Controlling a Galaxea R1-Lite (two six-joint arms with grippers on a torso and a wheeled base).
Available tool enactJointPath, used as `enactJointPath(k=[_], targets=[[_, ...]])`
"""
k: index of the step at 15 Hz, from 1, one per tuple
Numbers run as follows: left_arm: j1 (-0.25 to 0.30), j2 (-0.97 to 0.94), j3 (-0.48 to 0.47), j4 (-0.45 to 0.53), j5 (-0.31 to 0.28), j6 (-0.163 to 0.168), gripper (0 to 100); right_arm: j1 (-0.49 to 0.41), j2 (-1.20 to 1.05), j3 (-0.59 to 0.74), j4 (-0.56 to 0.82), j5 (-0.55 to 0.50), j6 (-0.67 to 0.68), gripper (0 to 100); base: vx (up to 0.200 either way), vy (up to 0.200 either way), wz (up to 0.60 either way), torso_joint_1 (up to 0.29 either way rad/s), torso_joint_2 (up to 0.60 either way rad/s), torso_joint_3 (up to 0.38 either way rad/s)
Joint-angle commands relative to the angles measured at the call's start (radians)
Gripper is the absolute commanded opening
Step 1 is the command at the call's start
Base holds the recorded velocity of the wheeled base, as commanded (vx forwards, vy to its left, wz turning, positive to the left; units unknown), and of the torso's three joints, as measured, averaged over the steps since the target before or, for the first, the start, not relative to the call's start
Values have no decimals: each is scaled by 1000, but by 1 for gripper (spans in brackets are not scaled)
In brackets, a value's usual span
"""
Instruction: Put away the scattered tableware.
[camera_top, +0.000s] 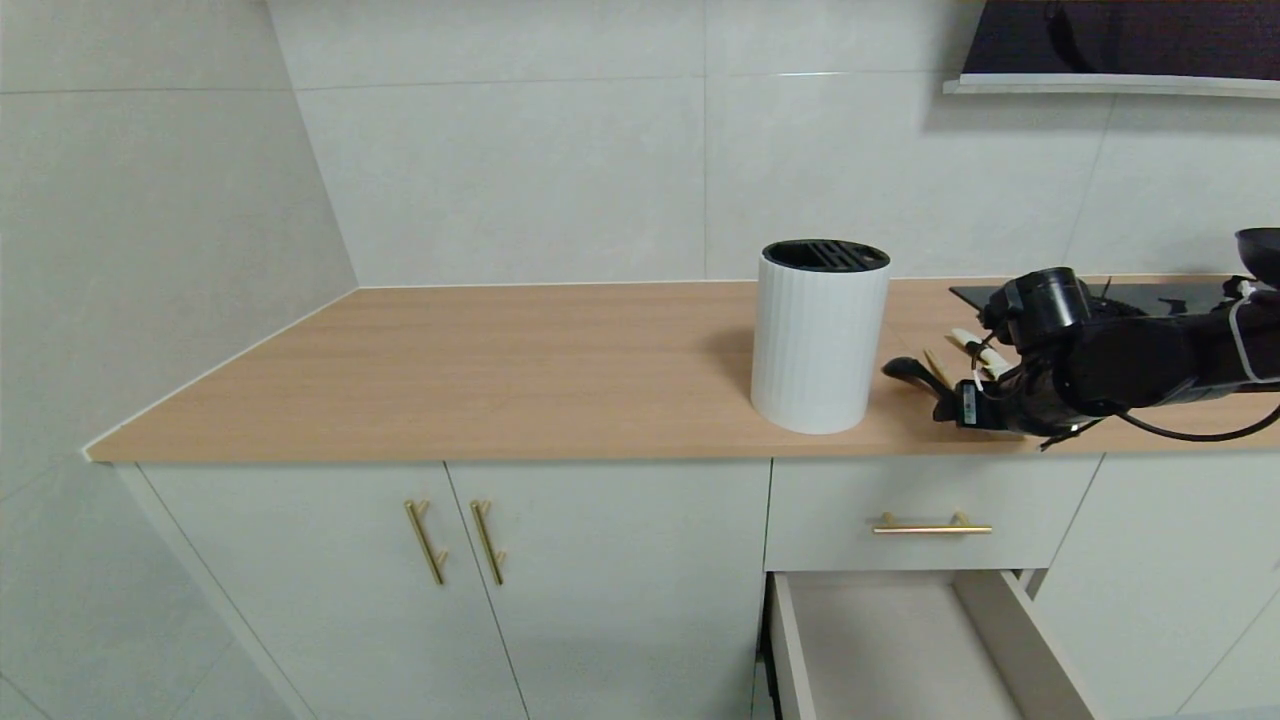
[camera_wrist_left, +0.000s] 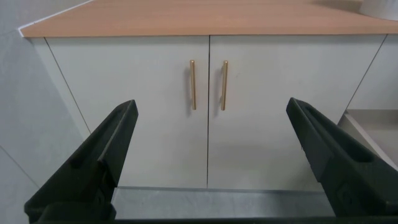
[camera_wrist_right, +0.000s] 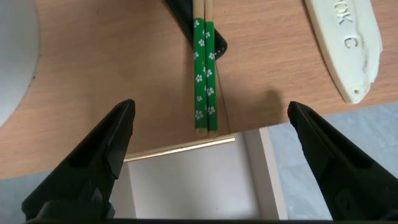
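Observation:
A pair of chopsticks (camera_wrist_right: 204, 81) with green flowered ends lies on the wooden counter (camera_top: 500, 370), partly across a black utensil (camera_wrist_right: 198, 28). A cream-coloured utensil (camera_wrist_right: 348, 43) lies beside them. My right gripper (camera_wrist_right: 210, 112) hangs open just above the counter's front edge, with the chopstick ends between its fingers and nothing held. In the head view the right gripper (camera_top: 958, 402) sits right of the white ribbed holder (camera_top: 820, 340), by the chopsticks (camera_top: 938, 367). My left gripper (camera_wrist_left: 211, 109) is open and low, facing the cabinet doors (camera_wrist_left: 205, 124).
The lower drawer (camera_top: 880, 640) under the right gripper stands pulled out; the drawer above it (camera_top: 930, 510) is closed. A black cooktop (camera_top: 1100, 295) lies at the back right under a range hood (camera_top: 1120, 60). Tiled walls close off the counter's rear and left.

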Motion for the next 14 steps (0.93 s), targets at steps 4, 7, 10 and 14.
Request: enactJointPath(k=[4,7,10,14], targets=[[0,0,0,0,1,0,100,-7,4,-4,0,0,1,0,0,0,0,0,0,0],[0,0,0,0,1,0,100,-7,-4,-2,0,0,1,0,0,0,0,0,0,0],[0,0,0,0,1,0,100,-7,-30,4,5,0,2,0,0,0,0,0,0,0],[0,0,0,0,1,0,100,59,-236,107,32,11,5,0,0,0,0,0,0,0]])
